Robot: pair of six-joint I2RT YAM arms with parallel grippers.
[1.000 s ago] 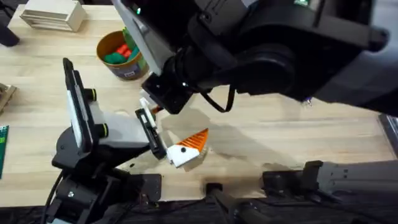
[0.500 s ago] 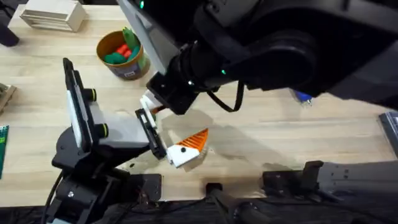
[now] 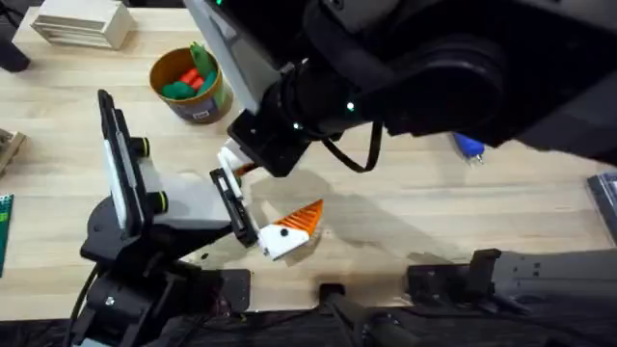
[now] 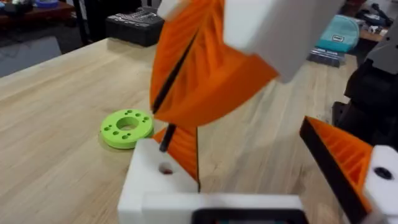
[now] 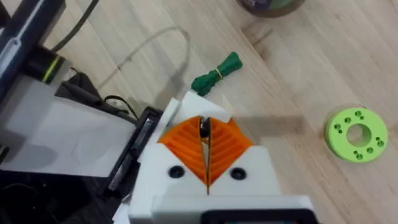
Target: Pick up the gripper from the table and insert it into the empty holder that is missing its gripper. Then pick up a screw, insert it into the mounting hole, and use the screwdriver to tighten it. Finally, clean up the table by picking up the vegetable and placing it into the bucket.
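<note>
surface: light wood table [image 3: 405, 207] | beyond: dark cases [image 4: 134, 26], cluttered room

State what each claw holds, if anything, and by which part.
The right claw pinches a thin dark pin, likely the screw, by its upper end, its tip over the holder. The left claw is open and holds nothing.

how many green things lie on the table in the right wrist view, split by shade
dark green: 1, the vegetable
lime green: 1, the disc
total: 2
</note>
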